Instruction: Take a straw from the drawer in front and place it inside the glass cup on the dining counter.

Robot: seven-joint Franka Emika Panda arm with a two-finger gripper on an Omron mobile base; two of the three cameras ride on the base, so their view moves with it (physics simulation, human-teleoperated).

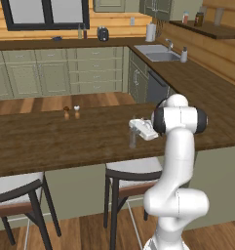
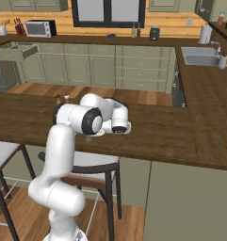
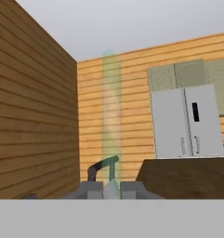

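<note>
My gripper (image 1: 134, 126) reaches level over the dining counter (image 1: 50, 141), pointing left. In the hand view the gripper (image 3: 111, 188) is shut on the straw (image 3: 111, 116), a pale blurred stick rising straight up from between the fingertips. The straw's lower part is hidden. Directly under the hand a small clear shape stands on the wood and looks like the glass cup (image 1: 132, 140). It also shows faintly below the forearm as the glass cup (image 2: 88, 138). Far across the kitchen the drawer (image 2: 17, 52) stands pulled out.
Two tiny shakers (image 1: 71, 112) stand on the counter left of the hand. Stools (image 1: 131, 171) are tucked under the overhang. A sink (image 1: 158, 52) and jars sit on the far counters. A fridge (image 3: 187, 123) stands ahead of the hand.
</note>
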